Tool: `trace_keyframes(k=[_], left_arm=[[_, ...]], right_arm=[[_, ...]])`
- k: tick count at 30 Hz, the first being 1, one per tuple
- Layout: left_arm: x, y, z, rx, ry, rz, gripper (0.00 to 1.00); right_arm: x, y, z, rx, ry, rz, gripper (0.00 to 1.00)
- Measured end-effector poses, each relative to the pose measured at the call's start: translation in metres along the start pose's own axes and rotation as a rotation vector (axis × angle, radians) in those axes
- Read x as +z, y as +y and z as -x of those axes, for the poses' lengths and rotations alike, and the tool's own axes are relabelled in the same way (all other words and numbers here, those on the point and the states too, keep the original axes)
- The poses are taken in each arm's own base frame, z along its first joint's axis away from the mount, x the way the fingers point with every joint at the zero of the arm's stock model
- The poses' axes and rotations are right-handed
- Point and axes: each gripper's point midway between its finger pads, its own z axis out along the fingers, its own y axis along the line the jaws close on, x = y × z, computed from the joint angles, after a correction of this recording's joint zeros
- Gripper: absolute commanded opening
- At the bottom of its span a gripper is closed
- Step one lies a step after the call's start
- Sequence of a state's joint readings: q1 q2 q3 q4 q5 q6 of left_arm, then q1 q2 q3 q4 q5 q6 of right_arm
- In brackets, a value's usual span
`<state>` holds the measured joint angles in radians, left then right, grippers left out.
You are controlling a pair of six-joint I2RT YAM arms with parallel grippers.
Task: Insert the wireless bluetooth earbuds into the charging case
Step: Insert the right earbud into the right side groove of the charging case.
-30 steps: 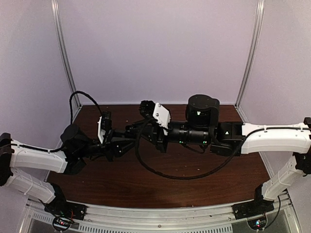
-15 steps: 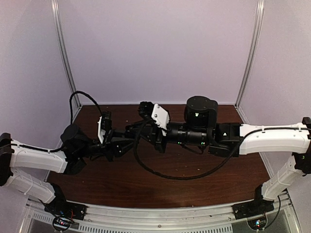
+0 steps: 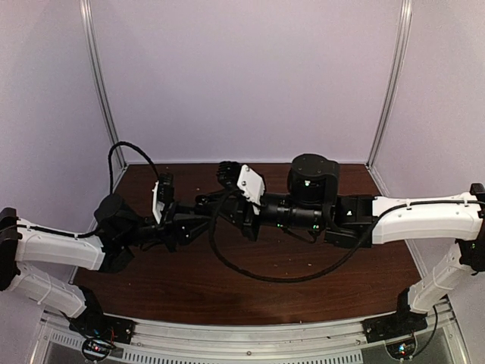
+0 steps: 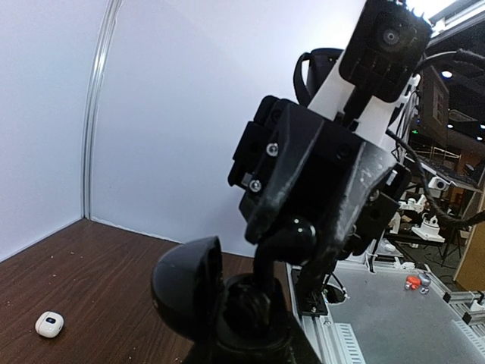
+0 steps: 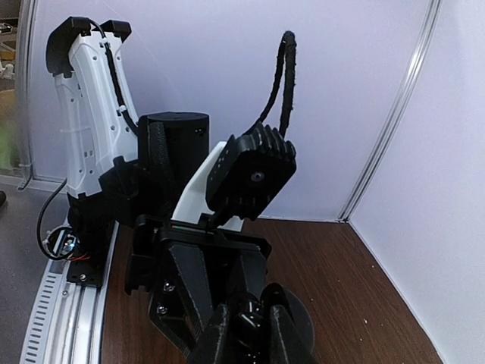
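Compared with a second ago, the right arm (image 3: 424,216) sits slightly lower and reaches a touch farther toward the left of the top view. The left arm (image 3: 53,250) looks unchanged, and both claws remain together over the middle of the table (image 3: 227,296).

Nearest, at the bottom centre of the left wrist view, the left claw (image 4: 250,345) appears clamped on the black case (image 4: 242,307). It holds the case clear of the table, with the domed lid (image 4: 186,280) swung open toward the lower left. Just above the open case, the right claw (image 4: 292,259) points sideways at it, fingers drawn close together. A rounded black lump sits between them, but black on black I cannot tell whether it is a bud or part of the claw, nor whether the grip is closed. No bud shows plainly anywhere. Farther off, at the lower left, a small white thing (image 4: 49,324) lies on the table, too small to tell whether it is a bud or a case.

This looks like the seating step. The next move calls for a short, straight descent into the socket, then a release that does not tip the case.
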<state>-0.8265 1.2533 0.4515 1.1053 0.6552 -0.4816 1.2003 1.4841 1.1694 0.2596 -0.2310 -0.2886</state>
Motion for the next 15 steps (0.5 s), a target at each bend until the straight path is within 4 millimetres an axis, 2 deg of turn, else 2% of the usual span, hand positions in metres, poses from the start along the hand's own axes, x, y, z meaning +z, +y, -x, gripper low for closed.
trace_keyframes(k=[7, 15], left_arm=[[-0.0003, 0.0000, 0.0020, 0.004, -0.006, 0.003, 0.05], [-0.0003, 0.0000, 0.0020, 0.004, -0.006, 0.003, 0.05]], right_arm=[[-0.0002, 0.0021, -0.0091, 0.007, 0.021, 0.003, 0.26], [-0.0005, 0.0016, -0.0096, 0.005, 0.024, -0.001, 0.35]])
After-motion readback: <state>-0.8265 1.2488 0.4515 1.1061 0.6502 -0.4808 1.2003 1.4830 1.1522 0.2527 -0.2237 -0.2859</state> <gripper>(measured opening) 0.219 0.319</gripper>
